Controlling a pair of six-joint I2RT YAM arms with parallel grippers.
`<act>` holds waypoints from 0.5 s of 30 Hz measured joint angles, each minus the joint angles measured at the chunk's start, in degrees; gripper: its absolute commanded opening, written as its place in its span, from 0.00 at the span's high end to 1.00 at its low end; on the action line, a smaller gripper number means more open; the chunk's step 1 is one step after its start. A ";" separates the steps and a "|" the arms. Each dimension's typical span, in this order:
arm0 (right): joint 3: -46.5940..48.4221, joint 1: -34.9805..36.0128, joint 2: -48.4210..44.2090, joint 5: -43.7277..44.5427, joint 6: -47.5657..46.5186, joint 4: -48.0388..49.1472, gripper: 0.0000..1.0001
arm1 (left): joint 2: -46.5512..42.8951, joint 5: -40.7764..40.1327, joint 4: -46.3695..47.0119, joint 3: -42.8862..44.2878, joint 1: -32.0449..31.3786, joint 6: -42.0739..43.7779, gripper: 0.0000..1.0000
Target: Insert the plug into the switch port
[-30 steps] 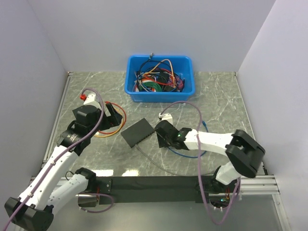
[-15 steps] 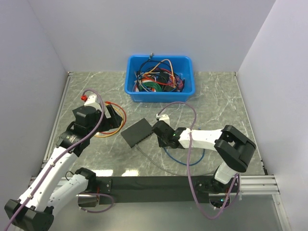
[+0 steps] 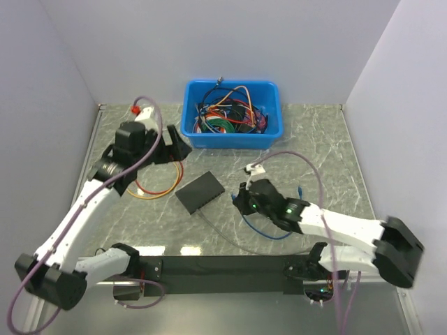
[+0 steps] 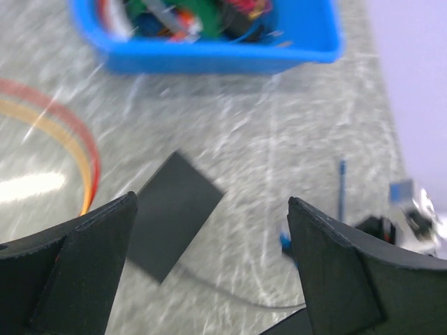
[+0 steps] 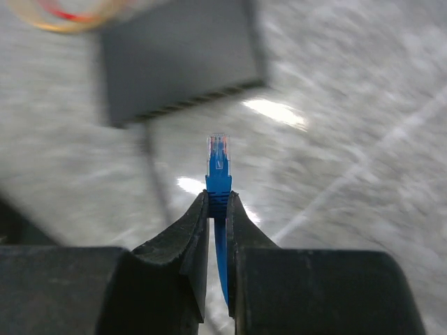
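My right gripper (image 5: 218, 200) is shut on the blue boot just behind the plug (image 5: 218, 155), whose clear tip points toward the black switch (image 5: 178, 56). A gap of bare table separates the plug from the switch port row (image 5: 188, 102) on the box's near edge. From above, the right gripper (image 3: 242, 199) sits just right of the switch (image 3: 200, 192), with the blue cable (image 3: 269, 234) looping behind it. My left gripper (image 3: 178, 149) hovers open near the bin, its jaws wide apart (image 4: 211, 201) above the switch (image 4: 171, 213), holding nothing.
A blue bin (image 3: 194, 129) full of tangled cables stands at the back. An orange and yellow cable coil (image 3: 157, 187) lies left of the switch. A thin dark cord (image 3: 223, 234) trails from the switch toward the near edge. Walls close in both sides.
The right gripper has shut on the blue cable's plug and backed slightly away from the switch. The left arm has swung farther back toward the bin, still open.
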 measured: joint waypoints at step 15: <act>-13.79 0.00 -23.41 -27.87 -5.01 21.51 1.00 | -0.04 25.77 15.19 -7.45 0.96 3.19 0.08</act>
